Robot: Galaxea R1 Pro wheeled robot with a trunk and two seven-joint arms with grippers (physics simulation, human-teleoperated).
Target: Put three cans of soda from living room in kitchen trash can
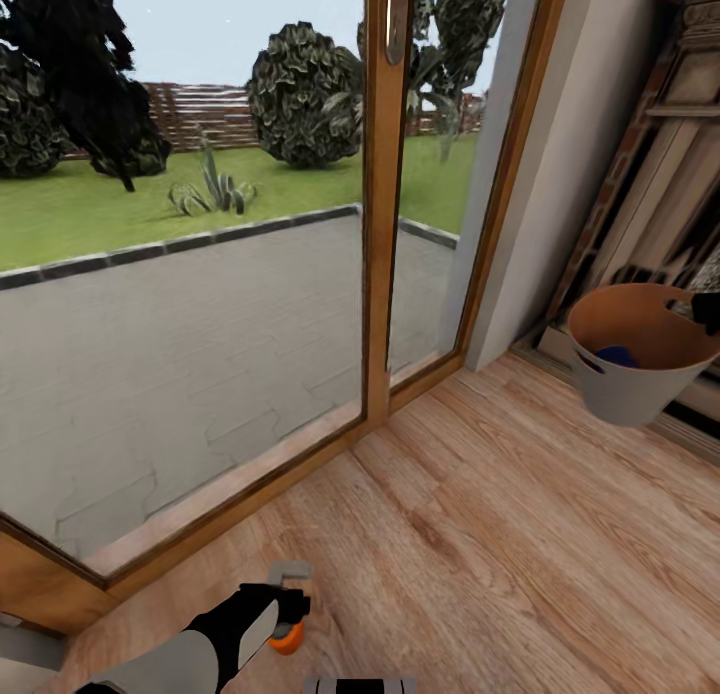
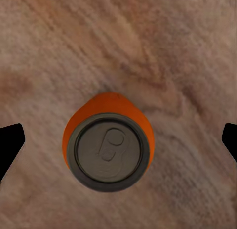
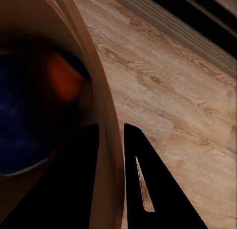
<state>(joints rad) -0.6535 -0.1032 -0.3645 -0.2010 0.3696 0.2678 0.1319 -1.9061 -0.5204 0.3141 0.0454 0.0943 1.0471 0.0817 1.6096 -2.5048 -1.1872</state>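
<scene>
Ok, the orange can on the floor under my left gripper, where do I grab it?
Grip the orange can around its round side wall, coming straight down from above. It stands upright on the plank floor, grey top facing the left wrist camera, centred between the open left gripper fingers. Lower, then close across its middle.

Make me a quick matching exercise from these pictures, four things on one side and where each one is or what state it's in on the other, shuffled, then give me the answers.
Things:
1. orange soda can
2. dark blue can
3. bin
4. left gripper

Places or states:
A. lying inside the bin
B. held up off the floor, rim pinched by the right gripper
C. jaws open, above the orange can
D. standing upright on the plank floor

Pairs: 1-D, 2-A, 3-B, 4-C
</scene>
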